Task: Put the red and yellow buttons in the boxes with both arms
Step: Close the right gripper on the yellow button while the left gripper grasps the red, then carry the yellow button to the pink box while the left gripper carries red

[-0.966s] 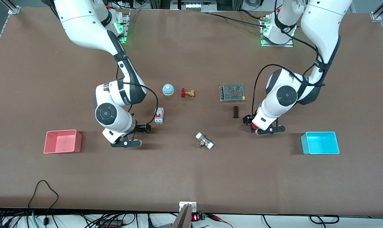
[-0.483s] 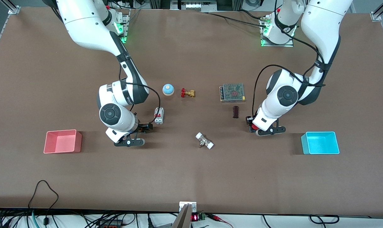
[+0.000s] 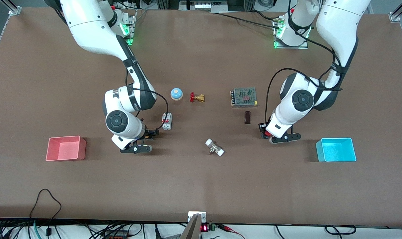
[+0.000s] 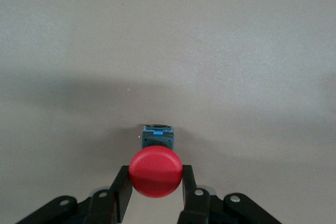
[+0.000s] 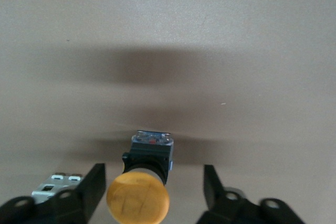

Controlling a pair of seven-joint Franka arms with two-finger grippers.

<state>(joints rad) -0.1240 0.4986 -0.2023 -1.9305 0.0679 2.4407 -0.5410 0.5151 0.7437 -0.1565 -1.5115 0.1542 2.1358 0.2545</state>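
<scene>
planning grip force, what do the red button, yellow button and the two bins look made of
Red button: smooth matte plastic cap, dark blocky plastic base.
Yellow button: orange-yellow cap, likely plastic, faintly scuffed, on a black base.
Pink-red bin and cyan bin: thin walls in one even colour, probably moulded plastic.

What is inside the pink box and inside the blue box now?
Nothing shows in the pink box or the blue box; both floors look bare. Neither button is in a box yet.
</scene>
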